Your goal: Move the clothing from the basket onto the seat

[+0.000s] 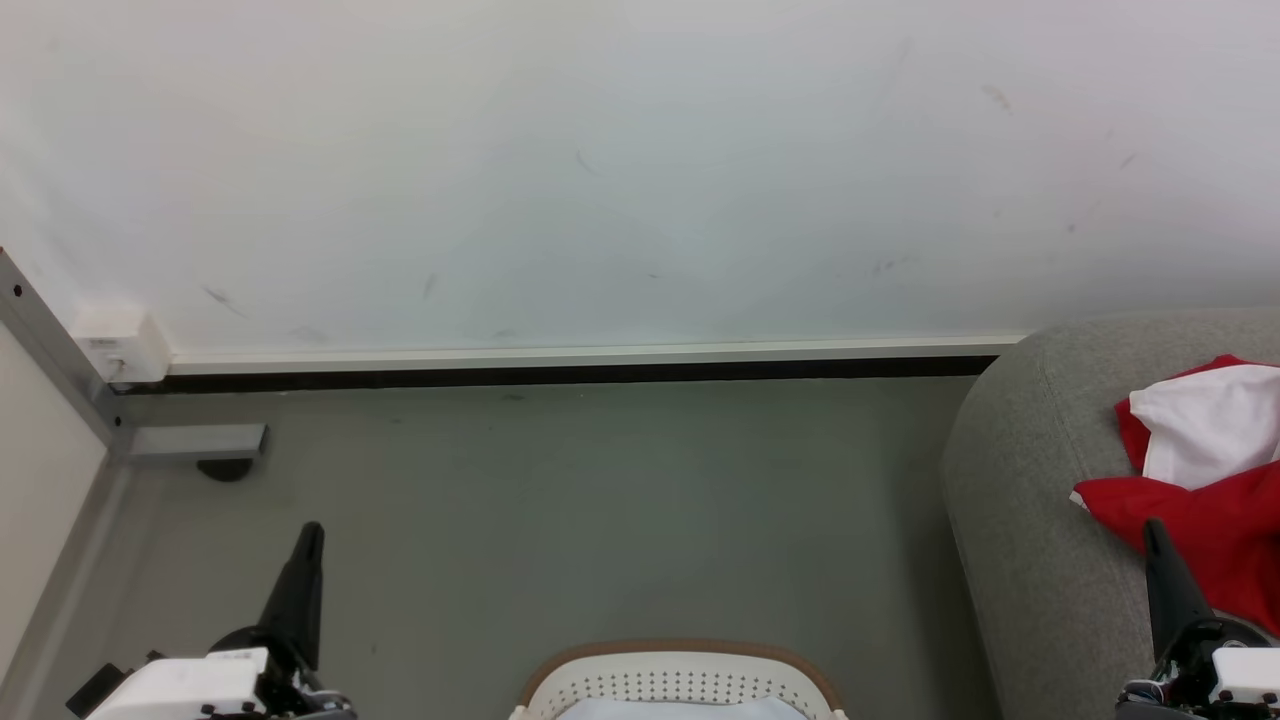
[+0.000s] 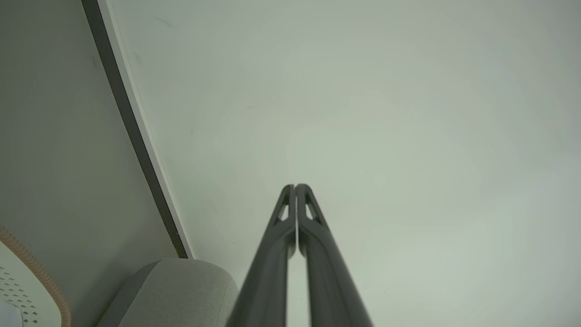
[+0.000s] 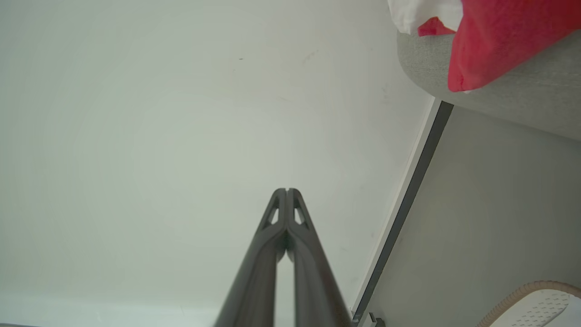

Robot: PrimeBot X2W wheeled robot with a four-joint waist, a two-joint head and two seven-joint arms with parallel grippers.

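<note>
Red-and-white soft fabric clothing [image 1: 1205, 470] lies heaped on the large light-grey woven upholstered seat [image 1: 1030, 520], well apart from the rounded white perforated plastic basket [image 1: 680, 682] with its tan-brown rim.

Left end effector [image 1: 310, 535] and right end effector [image 1: 1155, 535] each have their two dark fingers pressed together on nothing. They point toward the pale wall [image 1: 600, 180], one on either side of the basket. I judge this a parked pose, since garments already sit where the task wants them. The head view's right edge cuts off clothing and seat, so how much fabric lies there is unclear. Its bottom edge crops the basket; a pale patch inside may be bare plastic or something else, I cannot tell.
</note>
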